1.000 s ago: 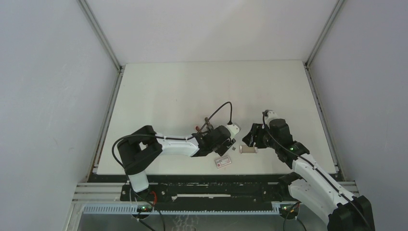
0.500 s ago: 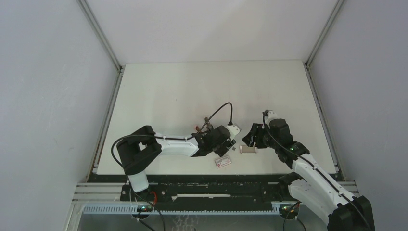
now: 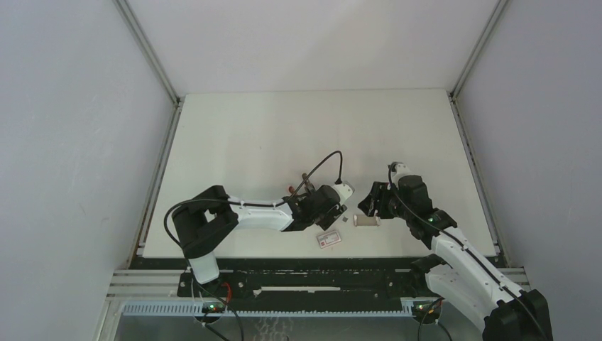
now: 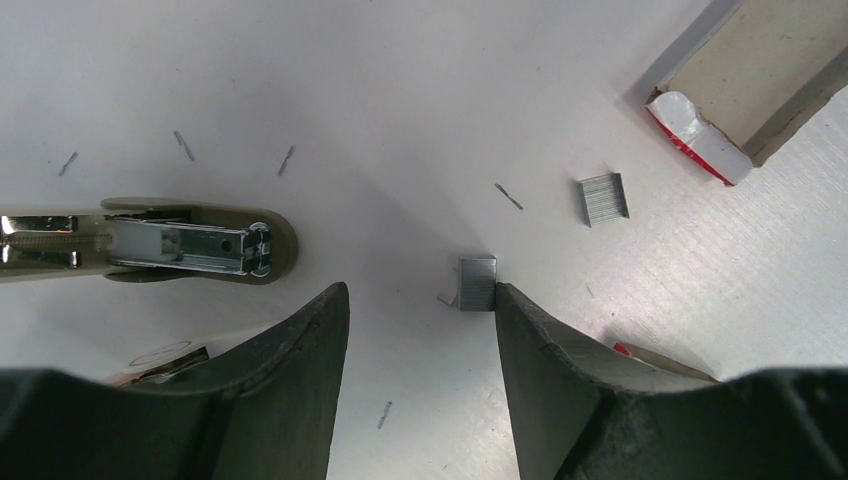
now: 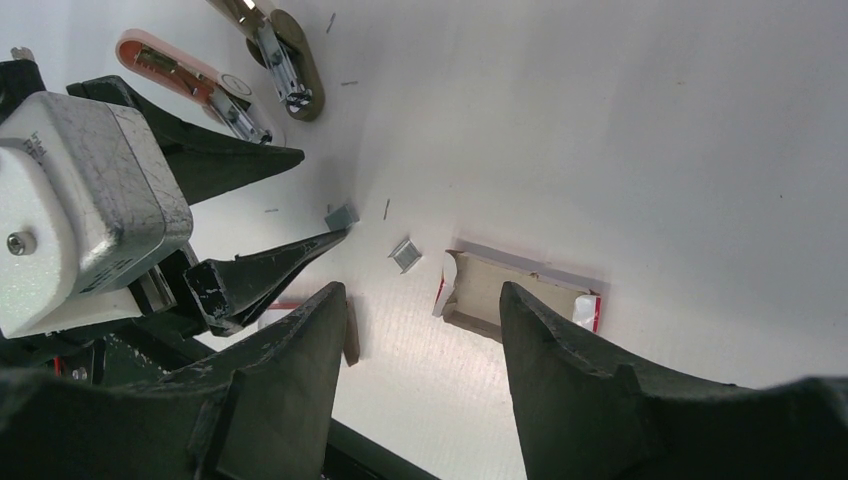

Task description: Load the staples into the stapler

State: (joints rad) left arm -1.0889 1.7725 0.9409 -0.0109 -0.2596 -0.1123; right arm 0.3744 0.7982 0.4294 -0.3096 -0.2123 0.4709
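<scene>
The stapler [image 4: 190, 245] lies opened out on the white table, its metal magazine facing up; in the right wrist view a second, pink stapler [image 5: 170, 65] lies beside it. A small silvery block of staples [image 4: 477, 282] rests on the table, touching the tip of my left gripper's right finger. My left gripper [image 4: 418, 295] is open around bare table with nothing held. A second block of staples [image 4: 603, 198] lies farther off, also seen from the right wrist [image 5: 405, 255]. My right gripper [image 5: 420, 295] hovers open above the table, just right of the left gripper [image 3: 339, 213].
An open cardboard staple box [image 5: 520, 290] with red-and-white flaps lies beyond the staples [image 4: 760, 80]. A flat white-and-red labelled box [image 3: 329, 239] sits near the table's front edge. Loose single staples are scattered around the stapler. The table's near edge [image 5: 400, 450] is close under my right gripper.
</scene>
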